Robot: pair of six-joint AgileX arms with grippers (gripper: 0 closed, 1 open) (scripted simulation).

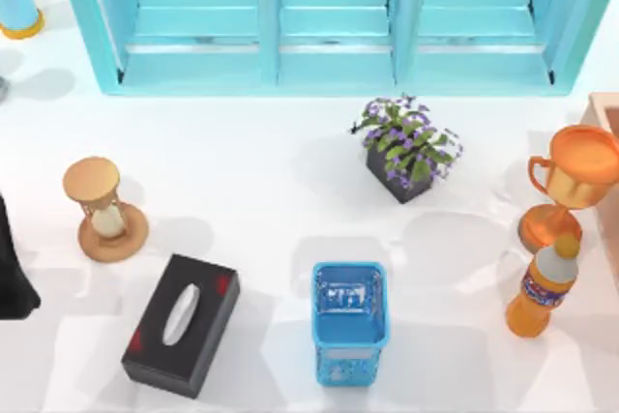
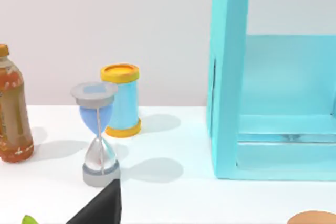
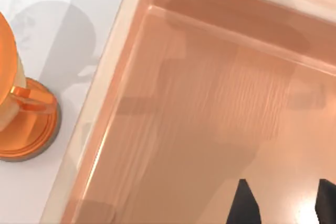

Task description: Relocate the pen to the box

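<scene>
My right gripper (image 3: 283, 203) over box (image 3: 173, 51) at right edge, fingers spread, pinching nothing; left arm (image 1: 14, 268) parked far left.

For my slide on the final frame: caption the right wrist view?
Right gripper, fingers apart, above the wooden box beside the orange trophy.

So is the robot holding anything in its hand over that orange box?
Nothing. The right hand hangs over the wooden box with its fingers apart and nothing between them. The left arm sits parked at the table's left edge.
</scene>
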